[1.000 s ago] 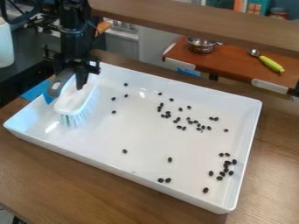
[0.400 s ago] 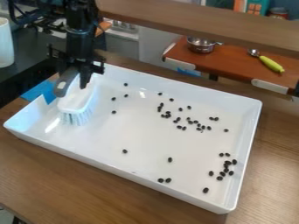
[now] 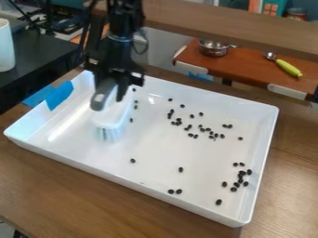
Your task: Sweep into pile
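Grips the white plastic brush (image 3: 114,115) by its grey handle (image 3: 99,99) in the black two-finger gripper (image 3: 114,88): probably light, springy-bristled, best held there!

Tray (image 3: 180,155) glossy white plastic; table (image 3: 74,190) smooth wood; pot (image 3: 214,48) shiny metal

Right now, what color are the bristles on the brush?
The bristles are whitish with a pale blue tint, best seen in the camera view.

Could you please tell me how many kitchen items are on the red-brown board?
2: a metal pot toward its left end and a green-handled utensil toward the right. The wooden beam may hide others.
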`<act>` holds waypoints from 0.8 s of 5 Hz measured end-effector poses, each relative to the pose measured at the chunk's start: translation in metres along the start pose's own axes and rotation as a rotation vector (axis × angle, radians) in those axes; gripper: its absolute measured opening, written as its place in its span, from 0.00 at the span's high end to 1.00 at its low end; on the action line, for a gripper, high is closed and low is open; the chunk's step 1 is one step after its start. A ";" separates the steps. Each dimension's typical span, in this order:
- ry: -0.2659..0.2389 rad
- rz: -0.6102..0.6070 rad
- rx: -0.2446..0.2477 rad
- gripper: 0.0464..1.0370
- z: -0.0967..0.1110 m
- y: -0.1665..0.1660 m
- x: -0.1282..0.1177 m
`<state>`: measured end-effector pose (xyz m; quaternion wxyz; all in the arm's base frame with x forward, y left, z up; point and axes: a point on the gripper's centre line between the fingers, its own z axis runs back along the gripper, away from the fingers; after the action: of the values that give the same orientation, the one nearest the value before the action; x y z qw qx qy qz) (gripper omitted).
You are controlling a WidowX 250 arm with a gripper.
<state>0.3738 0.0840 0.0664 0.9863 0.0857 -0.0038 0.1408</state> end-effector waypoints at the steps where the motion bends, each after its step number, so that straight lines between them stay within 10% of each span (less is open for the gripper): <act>1: 0.016 -0.004 -0.005 0.55 0.007 -0.028 -0.005; 4: -0.034 -0.038 -0.023 0.55 0.019 -0.112 -0.018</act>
<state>0.3885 -0.0304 0.0660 0.9895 0.0767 -0.0209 0.1207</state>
